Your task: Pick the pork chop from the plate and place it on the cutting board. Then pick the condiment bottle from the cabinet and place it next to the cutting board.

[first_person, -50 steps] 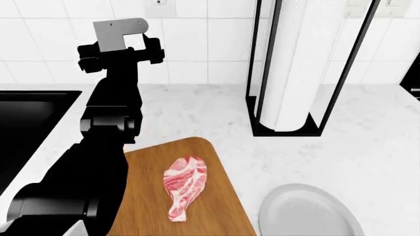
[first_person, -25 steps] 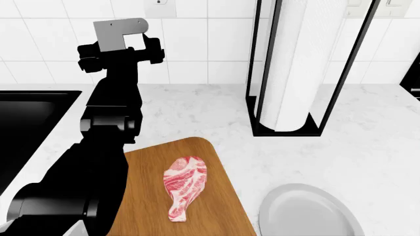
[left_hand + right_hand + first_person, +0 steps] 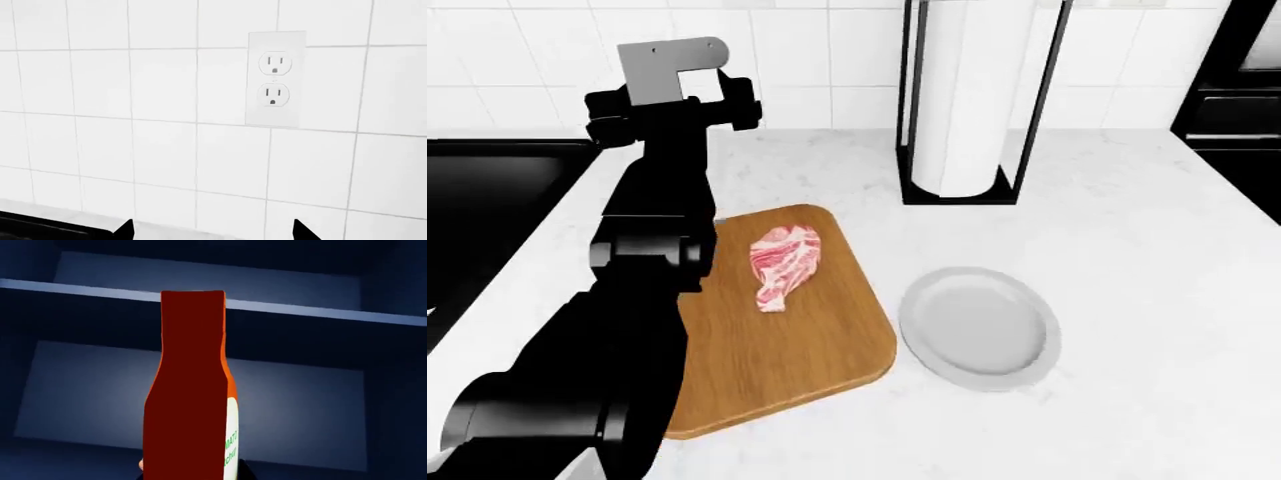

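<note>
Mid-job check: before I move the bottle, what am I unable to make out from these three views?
- Right gripper: in the right wrist view the condiment bottle fills the foreground and its base is cut off at the edge, so the grip is unconfirmed.
- Bottle label: only a sliver of green lettering shows, readable only in part.
- Left gripper: only two dark fingertips show in the left wrist view.
- Cutting board: its left part is hidden by the left arm in the head view.

The pork chop (image 3: 783,264) is pink-red with white streaks; the cutting board (image 3: 787,345) is light brown wood; the plate (image 3: 981,328) is plain pale grey; the condiment bottle (image 3: 192,395) is orange-red, with maybe green letters on a white label.
</note>
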`<state>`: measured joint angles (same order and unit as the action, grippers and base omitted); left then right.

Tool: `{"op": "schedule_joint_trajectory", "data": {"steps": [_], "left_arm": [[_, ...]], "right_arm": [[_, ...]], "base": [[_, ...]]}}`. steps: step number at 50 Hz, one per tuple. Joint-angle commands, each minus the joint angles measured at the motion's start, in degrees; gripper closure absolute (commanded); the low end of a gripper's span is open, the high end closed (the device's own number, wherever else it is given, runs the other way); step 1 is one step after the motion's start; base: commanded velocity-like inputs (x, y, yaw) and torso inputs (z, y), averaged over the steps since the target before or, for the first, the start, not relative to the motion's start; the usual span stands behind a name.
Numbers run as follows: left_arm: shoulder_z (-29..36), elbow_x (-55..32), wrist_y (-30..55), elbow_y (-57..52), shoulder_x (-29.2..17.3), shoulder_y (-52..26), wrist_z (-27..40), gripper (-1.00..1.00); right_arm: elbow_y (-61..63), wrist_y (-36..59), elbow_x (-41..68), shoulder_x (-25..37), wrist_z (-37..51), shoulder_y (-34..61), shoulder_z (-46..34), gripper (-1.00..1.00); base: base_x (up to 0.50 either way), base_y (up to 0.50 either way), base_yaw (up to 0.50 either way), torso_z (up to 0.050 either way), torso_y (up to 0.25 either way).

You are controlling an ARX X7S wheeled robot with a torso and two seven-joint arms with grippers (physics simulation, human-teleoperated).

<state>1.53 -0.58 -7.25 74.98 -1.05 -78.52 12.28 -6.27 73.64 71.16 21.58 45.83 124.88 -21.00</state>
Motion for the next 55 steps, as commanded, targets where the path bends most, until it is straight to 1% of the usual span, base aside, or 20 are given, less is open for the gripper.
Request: {"op": "schedule_joint_trajectory", "data": {"steps": [1, 12, 24, 34, 36, 41, 46, 55], "left_arm": [[0.0, 0.0, 0.0, 0.0, 0.0, 0.0, 0.0, -1.00], [0.1, 0.1, -0.2, 0.0, 0.0, 0.0, 0.0, -1.00], [0.4, 0.1, -0.3, 0.0, 0.0, 0.1, 0.1, -1.00], [0.4, 0.0, -0.3, 0.0, 0.0, 0.0, 0.0, -1.00], [0.4, -0.1, -0.3, 0.0, 0.0, 0.1, 0.0, -1.00], [0.4, -0.1, -0.2, 0.0, 0.0, 0.1, -0.1, -1.00], [0.4, 0.0, -0.3, 0.0, 0.0, 0.1, -0.1, -1.00], [0.3, 0.0, -0.4, 0.0, 0.0, 0.2, -0.1, -1.00]], "right_arm": [[1.6, -0.5, 1.4, -0.6, 0.1, -1.4, 1.8, 1.00], [4.7, -1.7, 6.0, -1.2, 1.0, -6.4, 4.8, 1.00], [9.2, -2.2, 9.3, -0.8, 2.7, -11.9, 6.3, 1.00], [11.5, -3.2, 10.0, -0.3, 2.2, -14.5, 6.6, 1.00], [11.8, -2.8, 10.6, -0.2, 1.8, -15.2, 6.3, 1.00], [15.3, -3.9, 12.4, -0.3, 0.8, -20.2, 6.8, 1.00], [19.9, -5.5, 13.8, 0.0, 1.5, -27.5, 7.6, 1.00], [25.7, -8.4, 16.5, 0.8, 2.4, -36.2, 10.3, 1.00]], "base": [[-0.50, -0.06, 0.00, 0.000, 0.000], [-0.50, 0.01, 0.00, 0.000, 0.000], [-0.41, 0.42, 0.00, 0.000, 0.000], [-0.02, 0.50, 0.00, 0.000, 0.000], [0.00, 0.00, 0.00, 0.000, 0.000], [0.00, 0.00, 0.00, 0.000, 0.000], [0.00, 0.00, 0.00, 0.000, 0.000], [0.00, 0.00, 0.00, 0.000, 0.000]]}}
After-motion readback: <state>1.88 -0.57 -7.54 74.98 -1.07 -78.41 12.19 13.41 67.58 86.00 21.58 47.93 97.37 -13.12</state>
